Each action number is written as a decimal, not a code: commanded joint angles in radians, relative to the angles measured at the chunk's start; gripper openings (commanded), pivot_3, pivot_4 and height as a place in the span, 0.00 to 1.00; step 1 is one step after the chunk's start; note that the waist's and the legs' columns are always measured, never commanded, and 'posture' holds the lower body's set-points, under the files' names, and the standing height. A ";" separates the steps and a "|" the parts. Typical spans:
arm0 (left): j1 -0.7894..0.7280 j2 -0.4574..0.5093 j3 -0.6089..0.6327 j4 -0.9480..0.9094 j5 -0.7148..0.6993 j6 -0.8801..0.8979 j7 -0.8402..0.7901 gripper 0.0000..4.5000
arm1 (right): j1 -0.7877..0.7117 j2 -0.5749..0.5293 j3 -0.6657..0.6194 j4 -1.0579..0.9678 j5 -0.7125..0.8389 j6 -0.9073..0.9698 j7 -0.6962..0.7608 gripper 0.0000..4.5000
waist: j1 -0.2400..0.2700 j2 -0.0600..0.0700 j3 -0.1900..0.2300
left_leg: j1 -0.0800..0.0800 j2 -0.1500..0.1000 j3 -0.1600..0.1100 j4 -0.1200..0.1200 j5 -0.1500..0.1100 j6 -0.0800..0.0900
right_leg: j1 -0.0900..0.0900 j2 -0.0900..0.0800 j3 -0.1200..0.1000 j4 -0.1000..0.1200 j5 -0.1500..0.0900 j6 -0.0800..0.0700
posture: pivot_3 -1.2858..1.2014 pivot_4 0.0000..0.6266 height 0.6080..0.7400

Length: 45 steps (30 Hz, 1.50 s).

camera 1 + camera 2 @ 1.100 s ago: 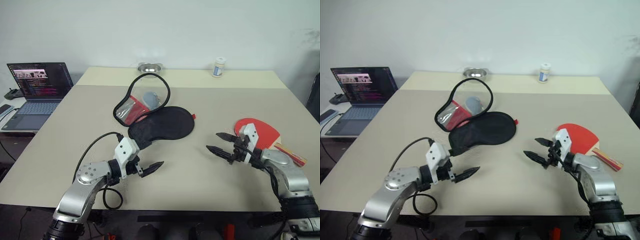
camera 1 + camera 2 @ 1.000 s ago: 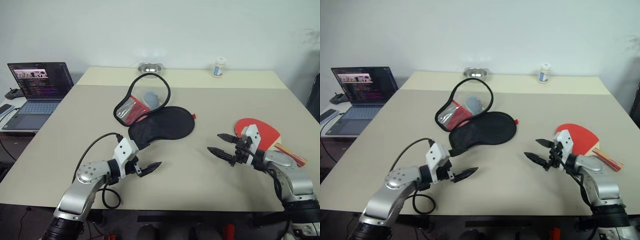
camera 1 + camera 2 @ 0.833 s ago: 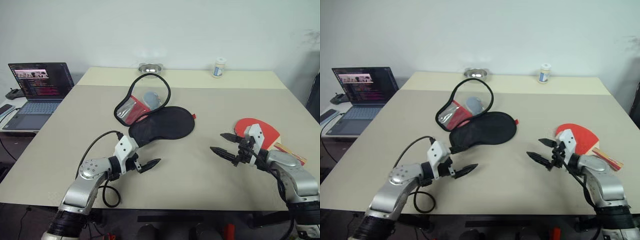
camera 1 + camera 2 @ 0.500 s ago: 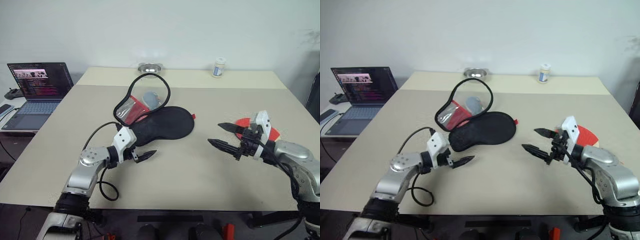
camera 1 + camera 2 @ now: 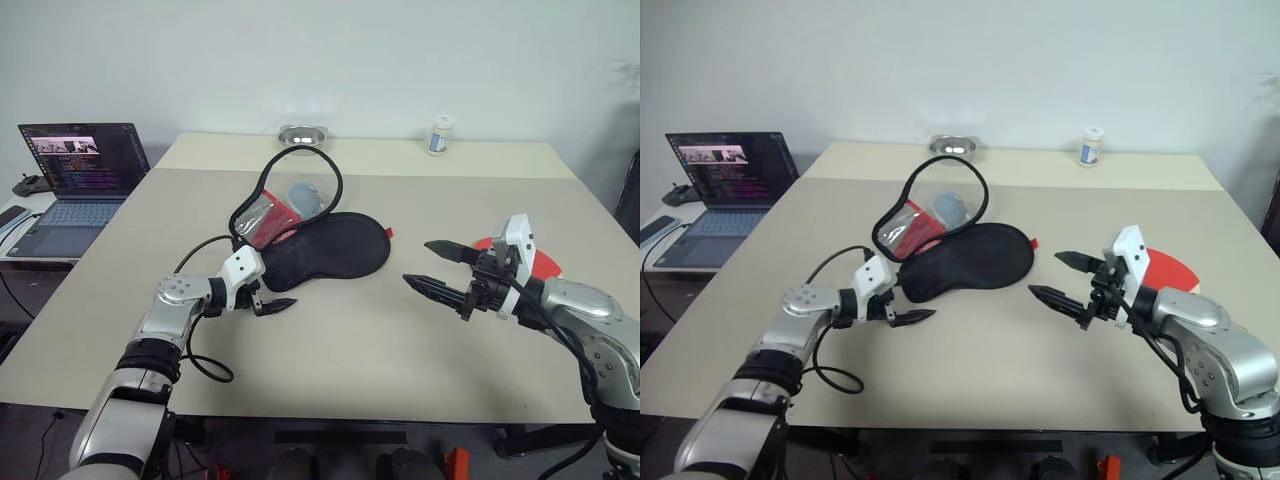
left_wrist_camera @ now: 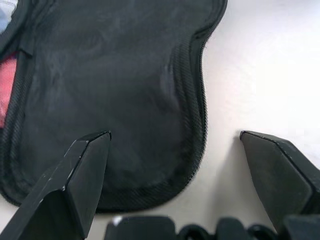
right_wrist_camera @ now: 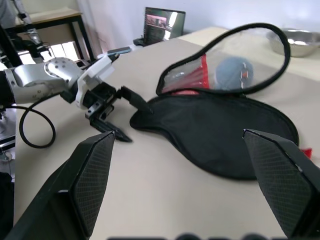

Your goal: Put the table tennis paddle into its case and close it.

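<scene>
Left gripper [image 5: 270,298] nearer case [image 5: 325,248], right gripper [image 5: 442,268] raised

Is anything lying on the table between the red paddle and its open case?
Nothing on the table does. The table tennis paddle and the case have bare table between them. The open right gripper hangs above that gap, holding nothing.

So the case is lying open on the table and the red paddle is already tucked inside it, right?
Not quite. The case does lie open on the table, but the red paddle is not inside it: it lies on the table off to the robot's right, behind the right end effector, as the right eye view shows.
</scene>
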State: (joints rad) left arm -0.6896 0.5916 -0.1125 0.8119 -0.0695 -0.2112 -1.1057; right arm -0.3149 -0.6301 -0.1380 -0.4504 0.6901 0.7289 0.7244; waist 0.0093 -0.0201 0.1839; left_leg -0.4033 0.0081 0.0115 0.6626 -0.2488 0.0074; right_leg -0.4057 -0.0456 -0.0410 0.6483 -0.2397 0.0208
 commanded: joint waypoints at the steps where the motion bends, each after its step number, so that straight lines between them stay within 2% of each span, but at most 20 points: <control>1: -0.020 0.001 0.000 0.030 0.017 -0.029 -0.020 0.96 | -0.012 0.009 -0.018 -0.030 0.006 -0.028 -0.019 1.00 | 0.000 0.000 0.000 | 0.000 0.001 0.000 0.000 0.000 0.000 | 0.000 0.000 0.000 0.000 0.000 0.000 | 0.52 0.24 1.00; 3: -0.020 0.003 0.004 0.024 0.011 -0.026 -0.036 0.87 | -0.023 0.014 -0.020 -0.017 0.001 -0.036 -0.024 1.00 | -0.001 0.000 0.000 | 0.001 0.002 0.000 0.000 0.000 0.000 | 0.000 0.001 0.000 0.001 0.000 0.000 | 0.52 0.24 1.00; 13: 0.002 0.034 0.084 -0.129 -0.091 0.168 -0.079 0.06 | -0.064 0.015 -0.028 0.044 -0.004 -0.065 -0.042 1.00 | -0.003 0.000 0.000 | 0.000 0.003 0.000 0.000 0.000 0.000 | -0.001 0.005 0.001 0.000 0.000 -0.001 | 0.52 0.24 1.00; 14: 0.007 0.039 0.093 -0.154 -0.101 0.195 -0.078 0.01 | -0.068 0.015 -0.026 0.051 -0.006 -0.068 -0.041 1.00 | -0.003 0.000 0.000 | 0.000 0.003 0.000 0.000 0.000 0.000 | -0.001 0.005 0.001 0.000 0.000 -0.001 | 0.52 0.24 1.00; 20: 0.093 0.037 0.089 -0.387 -0.138 0.373 -0.058 0.01 | -0.069 0.000 -0.029 0.085 -0.014 -0.081 -0.024 1.00 | -0.004 0.000 0.000 | 0.000 0.003 0.000 -0.001 0.000 0.000 | -0.001 0.005 0.002 0.000 0.000 -0.001 | 0.52 0.24 1.00; 24: 0.184 -0.019 0.035 -0.646 -0.185 0.600 -0.004 0.01 | -0.028 -0.056 -0.049 0.091 -0.003 -0.068 0.028 1.00 | -0.001 0.000 0.000 | 0.000 0.003 0.000 0.000 0.000 0.000 | -0.001 0.004 0.002 -0.001 0.003 -0.005 | 0.52 0.24 1.00; 27: 0.216 -0.054 0.009 -0.752 -0.208 0.724 0.035 0.01 | 0.000 -0.093 -0.056 0.090 0.000 -0.068 0.058 1.00 | 0.004 0.000 0.000 | -0.001 0.002 0.000 0.000 0.000 0.000 | -0.001 0.004 0.002 -0.001 0.002 -0.004 | 0.52 0.24 1.00; 29: 0.212 -0.105 -0.034 -0.756 -0.200 0.767 0.070 0.01 | 0.038 -0.130 -0.072 0.093 0.005 -0.062 0.095 1.00 | 0.005 -0.001 0.000 | -0.001 0.003 0.000 0.000 0.000 0.000 | -0.001 0.004 0.002 -0.001 0.001 -0.002 | 0.52 0.24 1.00; 34: 0.099 -0.282 -0.108 -0.600 -0.135 0.737 0.185 0.01 | 0.137 -0.214 -0.123 0.091 0.007 -0.064 0.163 1.00 | 0.016 -0.001 0.001 | 0.000 0.002 0.000 0.001 0.000 0.000 | 0.000 0.008 0.002 0.000 0.000 -0.001 | 0.52 0.24 1.00; 41: 0.020 -0.427 -0.140 -0.470 -0.095 0.709 0.270 0.01 | 0.173 -0.238 -0.156 0.089 0.001 -0.068 0.166 1.00 | 0.008 -0.001 0.001 | 0.000 0.002 0.002 0.000 0.000 0.000 | 0.000 0.008 0.004 -0.001 0.001 0.000 | 0.52 0.24 1.00; 44: 0.035 -0.423 -0.157 -0.491 -0.089 0.701 0.249 0.15 | 0.171 -0.230 -0.155 0.075 0.007 -0.061 0.152 1.00 | 0.008 -0.001 0.001 | 0.000 0.003 0.001 0.000 0.000 0.000 | 0.000 0.010 0.003 -0.001 0.001 0.000 | 0.52 0.24 1.00; 45: 0.044 -0.415 -0.160 -0.506 -0.088 0.700 0.240 0.23 | 0.171 -0.226 -0.152 0.073 0.008 -0.060 0.146 1.00 | 0.008 -0.001 0.001 | 0.000 0.003 0.001 0.000 0.000 0.000 | 0.000 0.010 0.003 -0.001 0.001 0.000 | 0.52 0.24 1.00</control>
State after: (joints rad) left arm -0.6509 0.1672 -0.2698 0.3490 -0.1574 0.5115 -0.8473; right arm -0.1343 -0.8552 -0.2552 -0.3471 0.6882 0.6725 0.8795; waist 0.0174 -0.0212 0.1847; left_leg -0.4029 0.0109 0.0128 0.6628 -0.2488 0.0073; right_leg -0.4056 -0.0359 -0.0375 0.6476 -0.2391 0.0210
